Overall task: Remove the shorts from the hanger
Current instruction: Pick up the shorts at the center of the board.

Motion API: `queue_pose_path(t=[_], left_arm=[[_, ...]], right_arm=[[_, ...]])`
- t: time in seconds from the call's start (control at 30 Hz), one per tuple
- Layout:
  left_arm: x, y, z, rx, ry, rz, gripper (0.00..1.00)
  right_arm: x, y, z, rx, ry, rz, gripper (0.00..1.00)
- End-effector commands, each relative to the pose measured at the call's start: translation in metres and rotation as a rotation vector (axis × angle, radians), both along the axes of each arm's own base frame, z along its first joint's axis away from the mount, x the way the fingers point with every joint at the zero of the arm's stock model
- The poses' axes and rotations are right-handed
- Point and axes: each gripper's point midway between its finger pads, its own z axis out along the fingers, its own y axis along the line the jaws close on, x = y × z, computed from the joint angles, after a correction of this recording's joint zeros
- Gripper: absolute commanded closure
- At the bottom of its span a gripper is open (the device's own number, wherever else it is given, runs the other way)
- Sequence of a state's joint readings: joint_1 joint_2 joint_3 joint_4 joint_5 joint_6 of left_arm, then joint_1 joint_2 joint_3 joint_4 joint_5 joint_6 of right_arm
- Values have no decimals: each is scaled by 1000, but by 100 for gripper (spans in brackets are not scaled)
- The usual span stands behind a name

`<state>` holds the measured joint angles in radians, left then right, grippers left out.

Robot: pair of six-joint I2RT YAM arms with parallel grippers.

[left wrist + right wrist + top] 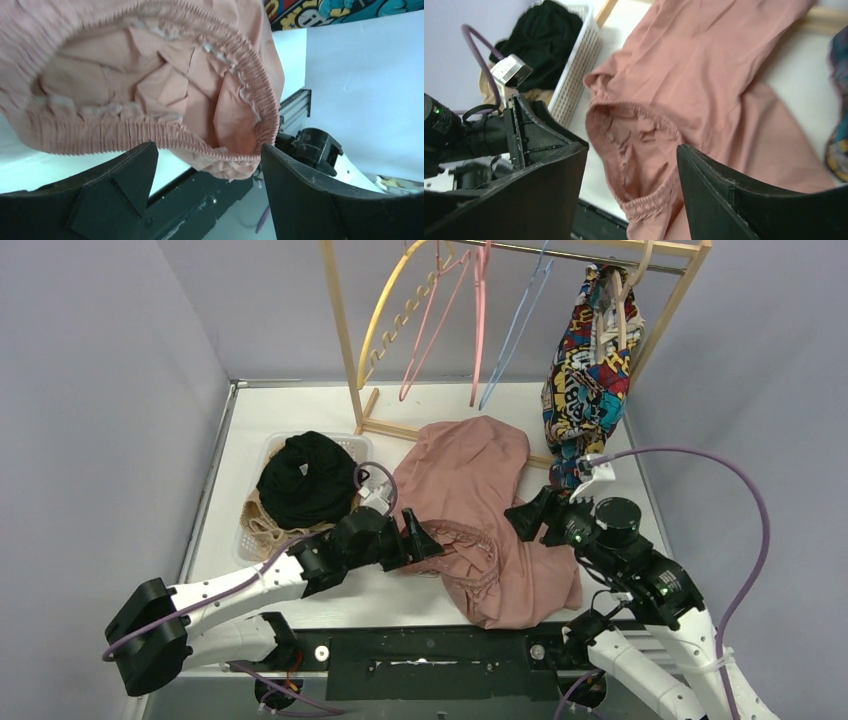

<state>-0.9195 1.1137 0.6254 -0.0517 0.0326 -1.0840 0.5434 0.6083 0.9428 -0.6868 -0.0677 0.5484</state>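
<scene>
With the left gripper and right gripper both gaping empty, the dusty-pink elastic-waisted fabric shorts are lying slack on the white tabletop.

hidden: beige shorts mostly under black shorts | cropped: rack top

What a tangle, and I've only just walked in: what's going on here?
Two robot arms are handling pink shorts that lie on the table. The left tool is open at the waistband; the right tool is open beside it. Black shorts sit in a basket; patterned shorts hang on the rack.
</scene>
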Motion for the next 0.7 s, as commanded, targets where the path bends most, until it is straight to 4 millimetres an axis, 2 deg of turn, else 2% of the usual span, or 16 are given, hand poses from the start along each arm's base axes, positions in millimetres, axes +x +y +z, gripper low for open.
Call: queue_pose_path(t=[0.0, 0.13, 0.27, 0.4, 0.47, 0.53, 0.67], left_arm=[[-26, -15, -4, -160, 121, 1, 25], [-39, -22, -14, -195, 176, -8, 24], [-41, -31, -14, -252, 206, -4, 24], [-32, -38, -14, -302, 210, 40, 24], [-25, -42, -16, -308, 209, 65, 24], [-18, -47, -19, -310, 206, 89, 24], [-2, -49, -25, -342, 212, 172, 24]], right_arm=[[-14, 31, -23, 134, 90, 122, 34], [-13, 34, -66, 98, 216, 90, 33], [-8, 38, -96, 24, 279, 43, 31], [4, 38, -118, -63, 290, -64, 30], [11, 32, -129, -72, 319, -150, 30], [13, 34, -137, -64, 341, -172, 32], [11, 25, -160, -43, 398, -274, 45]])
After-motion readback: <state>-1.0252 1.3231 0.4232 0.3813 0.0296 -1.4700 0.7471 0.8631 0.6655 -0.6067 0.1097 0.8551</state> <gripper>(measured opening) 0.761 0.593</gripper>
